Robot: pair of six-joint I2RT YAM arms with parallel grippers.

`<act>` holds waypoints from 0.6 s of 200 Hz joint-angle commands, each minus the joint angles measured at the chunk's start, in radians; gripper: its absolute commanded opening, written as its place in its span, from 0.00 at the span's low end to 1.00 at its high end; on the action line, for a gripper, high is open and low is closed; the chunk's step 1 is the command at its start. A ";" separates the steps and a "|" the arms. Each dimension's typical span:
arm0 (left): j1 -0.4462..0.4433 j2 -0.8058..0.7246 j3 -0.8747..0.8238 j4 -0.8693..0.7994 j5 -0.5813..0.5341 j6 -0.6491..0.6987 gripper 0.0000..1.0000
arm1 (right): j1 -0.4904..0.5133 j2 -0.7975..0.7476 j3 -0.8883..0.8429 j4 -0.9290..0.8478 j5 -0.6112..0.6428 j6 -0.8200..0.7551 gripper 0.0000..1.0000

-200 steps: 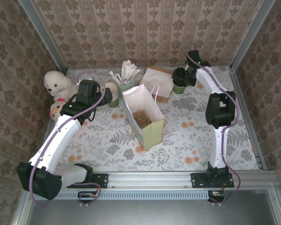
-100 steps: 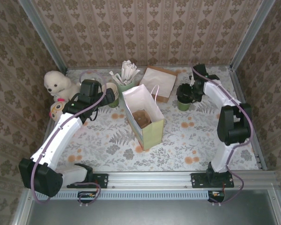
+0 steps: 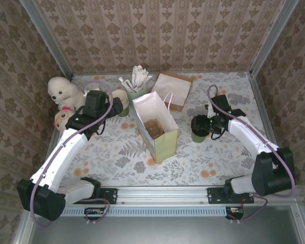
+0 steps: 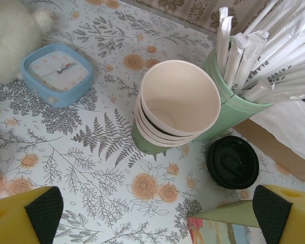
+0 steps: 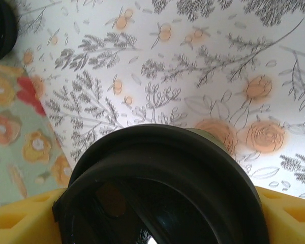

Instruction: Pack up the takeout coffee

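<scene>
My right gripper point(image 3: 203, 123), clenched on the coffee point(image 3: 197, 134), has brought it from the back to near the bag's point(image 3: 157, 129) right, ready to load; my left gripper point(image 3: 114, 108) stands released

— Where was the takeout coffee point(image 3: 199, 127)?
— Upright, lid uppermost, over the right half of the floral tabletop point(image 3: 117, 152).
— And its look?
— A small dark-green paper cup, closed by a round black plastic lid point(image 5: 162, 188), glossy, with a raised rim. Whether its base touched the tabletop couldn't be told.
</scene>
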 commanded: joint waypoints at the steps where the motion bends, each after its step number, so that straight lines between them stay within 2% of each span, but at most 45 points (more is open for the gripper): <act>1: -0.016 -0.012 -0.006 0.008 -0.018 -0.020 1.00 | 0.011 -0.027 -0.050 0.030 -0.065 -0.034 0.83; 28: -0.033 0.003 0.003 -0.018 -0.058 -0.028 1.00 | 0.033 -0.052 -0.063 0.032 -0.041 -0.053 0.89; 40: -0.033 0.005 0.003 -0.027 -0.080 -0.044 1.00 | 0.043 -0.063 -0.055 0.013 -0.008 -0.062 0.97; 70: -0.034 -0.015 -0.004 -0.035 -0.110 -0.090 1.00 | 0.047 -0.082 -0.018 -0.040 0.047 -0.041 1.00; 120: -0.029 -0.116 -0.094 0.020 -0.187 -0.117 1.00 | 0.114 -0.020 0.166 -0.267 0.170 0.207 1.00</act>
